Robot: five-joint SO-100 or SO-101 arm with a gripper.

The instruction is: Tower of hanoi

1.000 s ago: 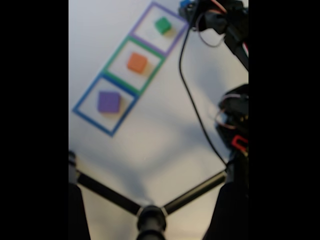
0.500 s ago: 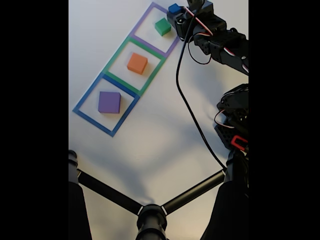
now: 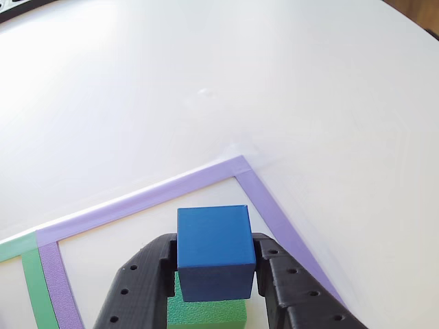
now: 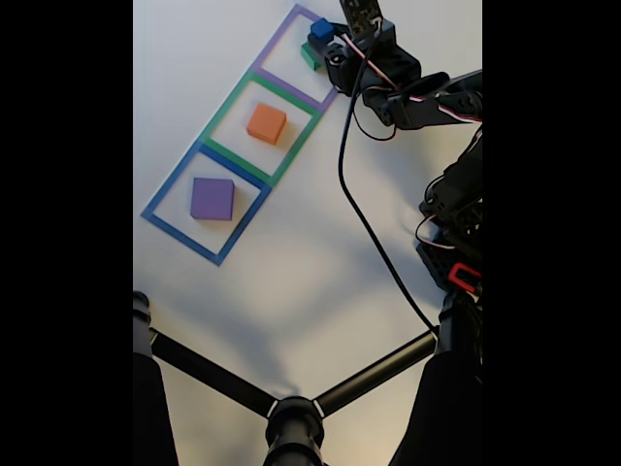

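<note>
My gripper (image 3: pixel 214 259) is shut on a blue cube (image 3: pixel 212 243), with a black finger pressed against each side. Directly under the cube lies a green block (image 3: pixel 206 314), inside the purple tape square (image 3: pixel 260 195). I cannot tell whether the cube touches the block. In the fixed view the blue cube (image 4: pixel 321 28) hangs over the mostly covered green block (image 4: pixel 308 56) at the top, held by the gripper (image 4: pixel 327 39). An orange block (image 4: pixel 266 123) sits in the green tape square (image 4: pixel 221 107). A purple block (image 4: pixel 212 198) sits in the blue tape square (image 4: pixel 175 184).
The arm's body (image 4: pixel 456 223) rises along the right side of the fixed view, with a black cable (image 4: pixel 361 204) trailing across the white table. Black tripod legs (image 4: pixel 291 413) cross the bottom.
The arm has swung left with the blue cube, from beyond the purple square's right corner to above the green block. The other blocks have not moved.
</note>
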